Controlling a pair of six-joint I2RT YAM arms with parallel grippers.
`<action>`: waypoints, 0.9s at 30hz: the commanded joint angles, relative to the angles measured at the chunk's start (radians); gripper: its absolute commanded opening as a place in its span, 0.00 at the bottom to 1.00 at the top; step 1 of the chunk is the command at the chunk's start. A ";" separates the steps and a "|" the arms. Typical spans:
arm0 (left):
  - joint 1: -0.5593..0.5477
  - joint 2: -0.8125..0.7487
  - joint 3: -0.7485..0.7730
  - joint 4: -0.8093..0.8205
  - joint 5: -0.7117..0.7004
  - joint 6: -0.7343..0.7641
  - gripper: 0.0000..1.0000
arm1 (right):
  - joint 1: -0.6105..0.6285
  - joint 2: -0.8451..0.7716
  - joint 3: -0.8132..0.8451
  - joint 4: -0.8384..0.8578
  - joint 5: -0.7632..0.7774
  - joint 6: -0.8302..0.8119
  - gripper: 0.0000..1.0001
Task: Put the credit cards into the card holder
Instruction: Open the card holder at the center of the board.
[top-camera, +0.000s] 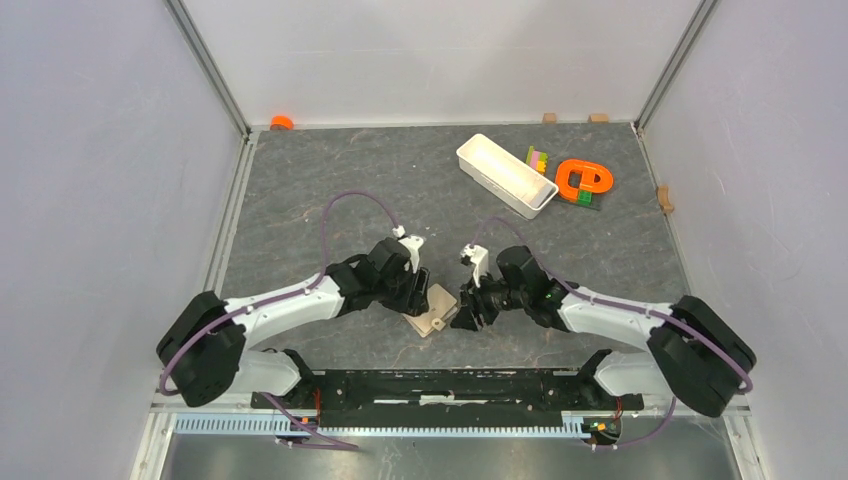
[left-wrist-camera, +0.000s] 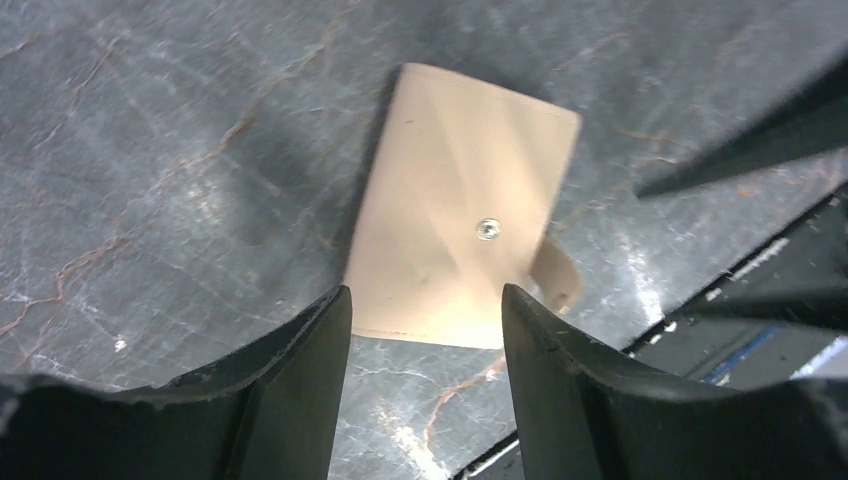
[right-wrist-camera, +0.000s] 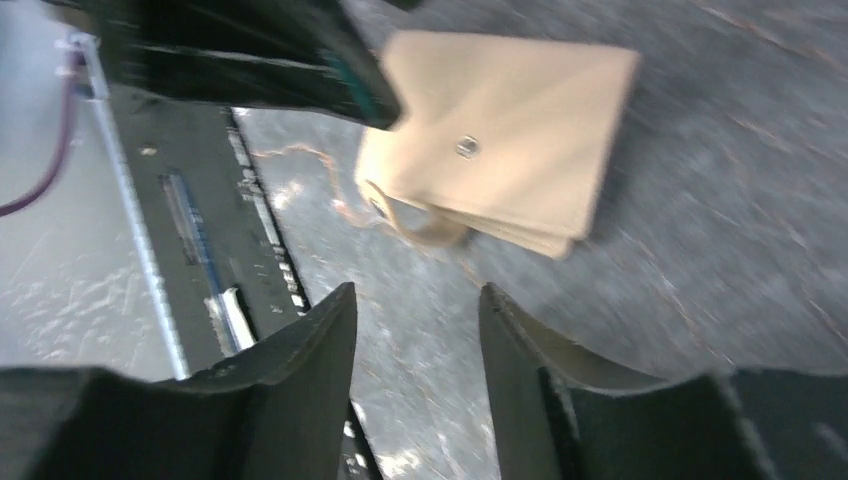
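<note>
My left pincer (left-wrist-camera: 425, 295) and right pincer (right-wrist-camera: 417, 292), both parted and empty, face the closed card holder (left-wrist-camera: 460, 210) between them.

A tan card holder (left-wrist-camera: 455, 190) lies closed and flat on the dark, veined desk (left-wrist-camera: 180, 150). A small metal snap (left-wrist-camera: 488, 229) sits on its upper face, and its tab (left-wrist-camera: 560, 280) curls out at the right edge. The left gripper (left-wrist-camera: 425, 295) hangs over its near edge, fingers (left-wrist-camera: 300, 370) spread apart with nothing gripped. A black rail (left-wrist-camera: 760, 320) crosses the lower right corner.
</note>
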 joint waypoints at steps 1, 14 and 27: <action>-0.031 -0.047 -0.014 0.056 -0.010 0.047 0.65 | 0.003 -0.119 -0.064 -0.079 0.262 0.144 0.60; -0.035 0.002 -0.109 0.211 -0.148 -0.039 0.66 | 0.086 -0.301 -0.291 0.171 0.455 0.502 0.73; -0.235 0.036 -0.165 0.434 -0.031 -0.266 0.63 | 0.127 -0.395 -0.286 0.102 0.640 0.513 0.78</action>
